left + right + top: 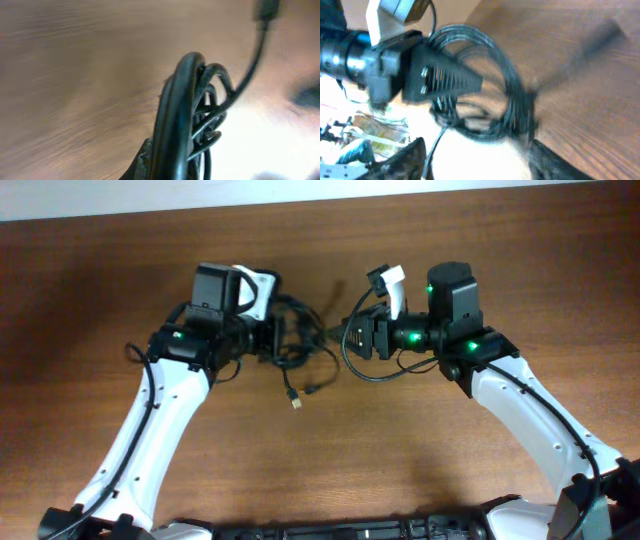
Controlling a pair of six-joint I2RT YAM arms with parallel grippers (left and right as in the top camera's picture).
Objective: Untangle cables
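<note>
The cables (298,340) are a tangled bundle of thin black cords between my two grippers, held well above the wood table. Two plug ends (296,401) hang down toward the table's front. My left gripper (276,337) is shut on the left side of the bundle. In the left wrist view the looped cords (195,115) rise straight out of its jaws (172,172). My right gripper (350,337) is open at the bundle's right side. In the right wrist view its fingers (477,150) spread wide below the blurred bundle (512,107), and the right finger is near or touching the cords.
The brown wood table (120,270) runs under both arms. A black cord loop (372,376) hangs below the right wrist. A black wire (135,352) lies beside the left arm. The left gripper shows in the right wrist view (445,77).
</note>
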